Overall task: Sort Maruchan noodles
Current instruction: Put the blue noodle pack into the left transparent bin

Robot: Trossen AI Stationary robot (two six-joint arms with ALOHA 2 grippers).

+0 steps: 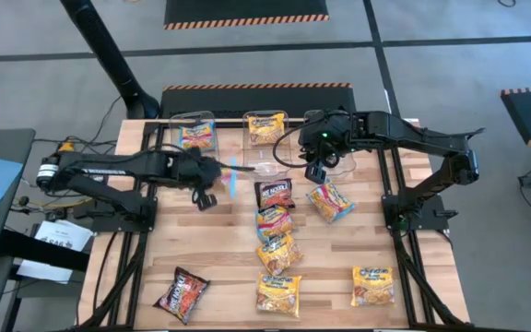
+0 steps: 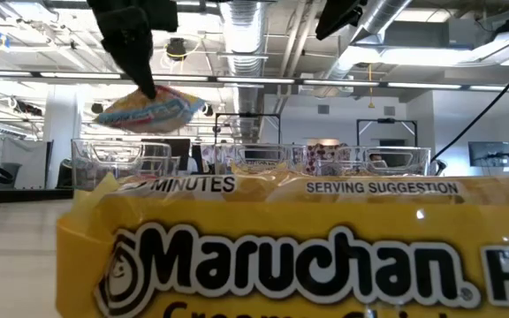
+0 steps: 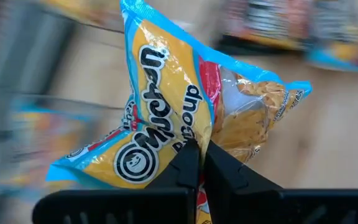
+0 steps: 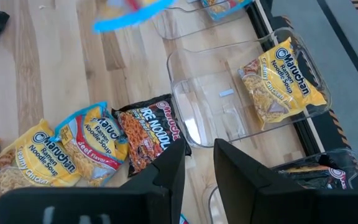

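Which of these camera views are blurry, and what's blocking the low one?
Left wrist view: background smeared, while the blue-edged packet in the left gripper stays sharp. Right wrist view: that packet is a blue streak. Low view: a yellow packet close to the lens fills the lower half.

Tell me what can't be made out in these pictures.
- Low view: a yellow plastic Maruchan packet against the lens hides the table and most packets.
- Left wrist view: everything behind the held light-blue-and-yellow plastic ramen packet is blurred.
- Right wrist view: the dark contents of the clear plastic bin are cut off by the edge.
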